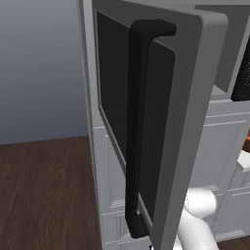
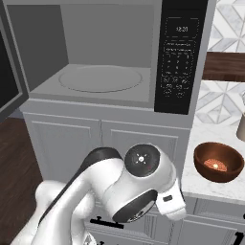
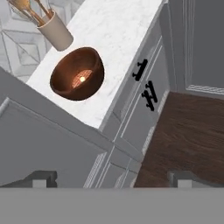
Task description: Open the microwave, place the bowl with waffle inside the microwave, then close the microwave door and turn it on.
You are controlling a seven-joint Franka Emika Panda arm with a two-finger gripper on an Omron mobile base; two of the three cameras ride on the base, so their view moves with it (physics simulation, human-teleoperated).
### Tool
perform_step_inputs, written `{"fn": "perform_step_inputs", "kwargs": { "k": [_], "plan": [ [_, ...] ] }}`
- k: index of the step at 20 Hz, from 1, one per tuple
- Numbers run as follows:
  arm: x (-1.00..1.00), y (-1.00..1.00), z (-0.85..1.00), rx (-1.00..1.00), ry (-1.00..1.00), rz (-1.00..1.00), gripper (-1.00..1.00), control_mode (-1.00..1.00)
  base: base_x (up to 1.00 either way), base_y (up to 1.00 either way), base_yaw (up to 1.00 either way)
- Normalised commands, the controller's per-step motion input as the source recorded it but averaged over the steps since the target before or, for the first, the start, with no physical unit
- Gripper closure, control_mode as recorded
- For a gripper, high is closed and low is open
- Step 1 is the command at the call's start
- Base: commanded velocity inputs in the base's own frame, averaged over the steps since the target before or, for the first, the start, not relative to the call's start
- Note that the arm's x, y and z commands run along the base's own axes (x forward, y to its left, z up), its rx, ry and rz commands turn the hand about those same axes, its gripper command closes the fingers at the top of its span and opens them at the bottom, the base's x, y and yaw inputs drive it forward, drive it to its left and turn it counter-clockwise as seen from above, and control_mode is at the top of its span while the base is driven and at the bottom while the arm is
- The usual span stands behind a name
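The bowl [image 2: 218, 161] with the waffle [image 3: 81, 78] is sitting on the marble counter [image 3: 116, 39], right of the microwave [image 2: 115, 57], whose door [image 1: 146, 122] is hanging open. The gripper [image 3: 111, 179] is hovering released, grasping nothing, its 2 fingertips [image 3: 43, 178] spread.

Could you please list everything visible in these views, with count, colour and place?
microwave: one, grey, built in above the grey cabinets, cavity open with a round turntable inside
microwave door: one, grey frame with dark glass, swung open to the left, black bar handle
control strip: one, dark, right of the cavity
bowl: one, brown, on the counter right of the microwave, waffle inside
utensil holder: one, cream, on the counter beside the bowl
counter: one, white marble
floor: dark wood
gripper: one, dark fingertips, open, apart from the bowl
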Motion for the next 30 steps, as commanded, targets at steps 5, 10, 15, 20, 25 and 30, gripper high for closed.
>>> {"fn": "perform_step_inputs", "kwargs": {
  "k": [5, 10, 15, 20, 25, 30],
  "plan": [
    [0.4, -1.0, -0.29, 0.28, 0.0, 0.0, -1.0, -1.0, 0.0, 0.0, 0.0],
    [0.72, -1.0, -0.41, 0.28, 0.04, 0.0, -1.0, -1.0, 0.0, 0.0, 0.0],
    [0.82, -1.0, -0.62, 0.27, 0.0, 0.0, -1.0, -1.0, 0.0, 0.0, 0.0],
    [0.58, -0.7, -0.56, 0.16, 0.0, 0.0, -1.0, -1.0, 0.0, 0.0, 0.0],
    [0.15, 0.06, -0.11, 0.0, 0.0, -0.02, -1.0, -1.0, 0.0, 0.0, 0.0],
    [0.33, 0.39, -0.45, 0.0, -0.1, -0.19, -1.0, -1.0, 0.0, 0.0, 0.0]
  ]
}}
